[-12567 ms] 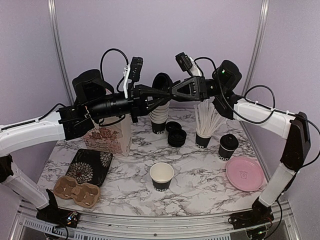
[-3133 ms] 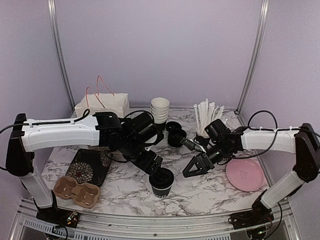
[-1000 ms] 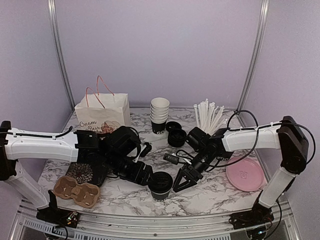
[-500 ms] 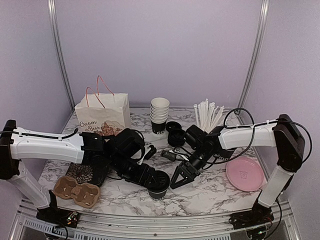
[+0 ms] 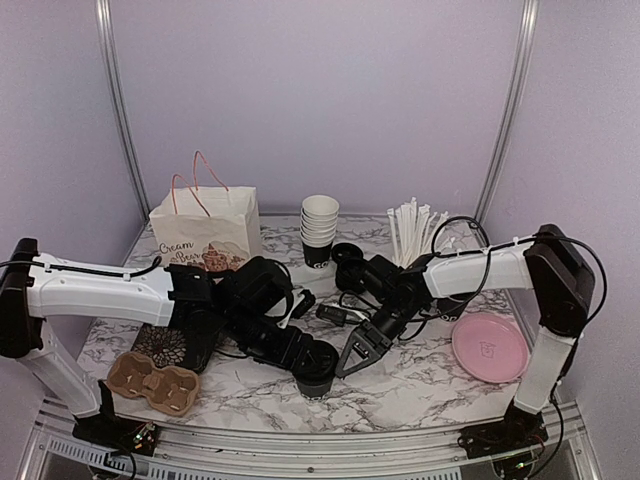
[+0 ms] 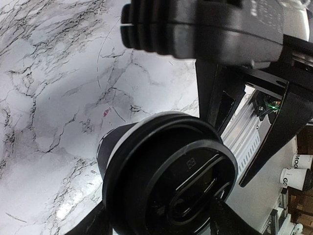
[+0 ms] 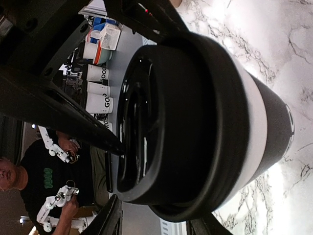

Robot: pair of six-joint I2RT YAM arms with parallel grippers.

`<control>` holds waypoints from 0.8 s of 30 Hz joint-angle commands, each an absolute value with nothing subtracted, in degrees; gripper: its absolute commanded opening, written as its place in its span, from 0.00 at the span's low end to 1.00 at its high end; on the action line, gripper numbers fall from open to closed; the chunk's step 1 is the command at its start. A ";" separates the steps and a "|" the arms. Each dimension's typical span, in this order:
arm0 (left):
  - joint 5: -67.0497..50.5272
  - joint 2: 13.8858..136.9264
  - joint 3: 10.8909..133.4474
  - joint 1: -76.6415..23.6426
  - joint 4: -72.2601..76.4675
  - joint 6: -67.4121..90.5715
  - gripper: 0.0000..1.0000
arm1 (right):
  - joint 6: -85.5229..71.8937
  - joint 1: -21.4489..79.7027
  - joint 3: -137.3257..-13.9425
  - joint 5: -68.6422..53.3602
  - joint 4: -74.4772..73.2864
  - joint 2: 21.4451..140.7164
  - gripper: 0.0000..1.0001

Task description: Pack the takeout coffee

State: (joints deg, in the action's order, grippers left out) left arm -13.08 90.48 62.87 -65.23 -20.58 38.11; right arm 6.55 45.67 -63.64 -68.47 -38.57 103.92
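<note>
One lidded black paper cup (image 5: 316,368) on the marble counter (image 5: 420,385): left gripper (image 6: 156,224) clasps it; right gripper (image 5: 347,362), hold indeterminate; best lifted upright, lid level.

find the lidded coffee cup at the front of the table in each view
top external: the cup stands front centre, low in the picture.
left wrist: the cup fills the lower centre, lid towards the camera.
right wrist: the cup fills the middle, seen sideways.
shared landmark: the marble tabletop under it.
</note>
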 commanded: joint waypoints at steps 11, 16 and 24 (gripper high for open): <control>-22.95 94.35 55.28 -63.47 -10.02 38.38 0.59 | -1.50 40.62 -67.59 -62.32 -32.12 110.46 0.34; -24.01 94.11 55.92 -62.39 -10.06 38.25 0.58 | -0.29 40.54 -68.83 -61.22 -33.76 111.34 0.30; -19.45 91.12 59.50 -61.79 -15.99 35.43 0.70 | 7.58 40.10 -72.37 -59.51 -39.79 108.46 0.29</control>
